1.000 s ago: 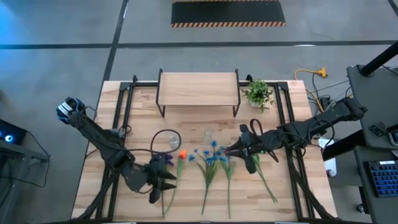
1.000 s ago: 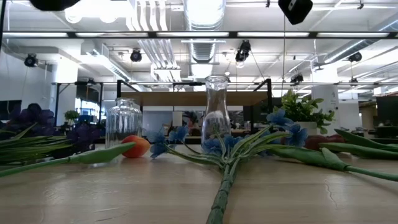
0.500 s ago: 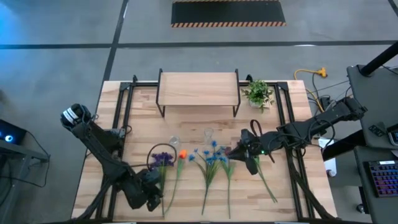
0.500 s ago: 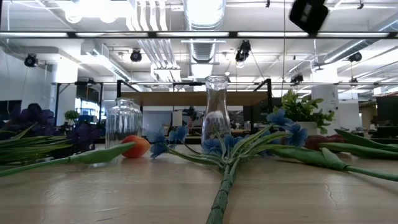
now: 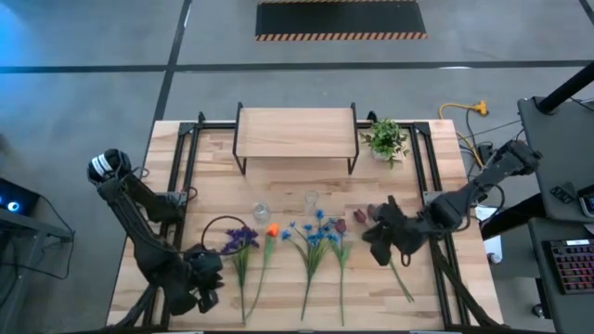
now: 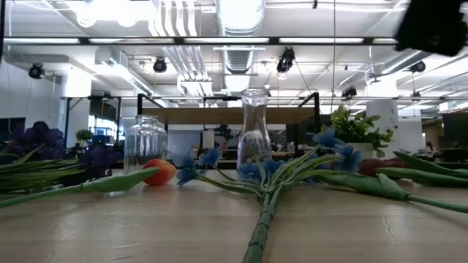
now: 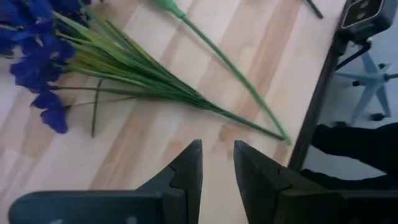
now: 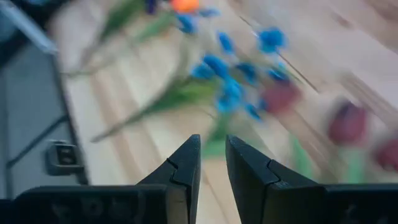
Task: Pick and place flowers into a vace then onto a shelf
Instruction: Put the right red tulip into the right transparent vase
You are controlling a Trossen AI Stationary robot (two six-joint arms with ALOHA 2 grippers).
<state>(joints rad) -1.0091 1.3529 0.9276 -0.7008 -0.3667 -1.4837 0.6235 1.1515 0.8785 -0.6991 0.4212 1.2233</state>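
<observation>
The flowers lie in a row on the table. In the high view they are the purple cluster [image 5: 241, 239], orange bud [image 5: 272, 229], blue blooms [image 5: 316, 232] and dark red tulips [image 5: 357, 219], with stems pointing toward the near edge. A small jar [image 5: 261, 212] and a glass bottle [image 5: 312, 199] stand just behind them. The shelf [image 5: 297, 133] stands at the far edge. My left gripper [image 5: 202, 281] hovers near the near-left corner, left of the purple stems [image 7: 155, 81], fingers a narrow gap apart and empty. My right gripper [image 5: 379, 234] hovers right of the tulips, also narrowly open and empty.
A leafy potted plant [image 5: 385, 139] stands right of the shelf. In the low view the jar [image 6: 146, 142] and bottle [image 6: 254, 131] stand upright among the stems. Black frame rails run along both table sides [image 5: 181, 176]. Bare wood lies between the shelf and the vases.
My left gripper has drawn back from over the purple flower's stem toward the near-left corner. My right gripper has moved from over the tulips toward the table's right and slightly nearer, uncovering the red blooms. The flowers have stayed where they were.
</observation>
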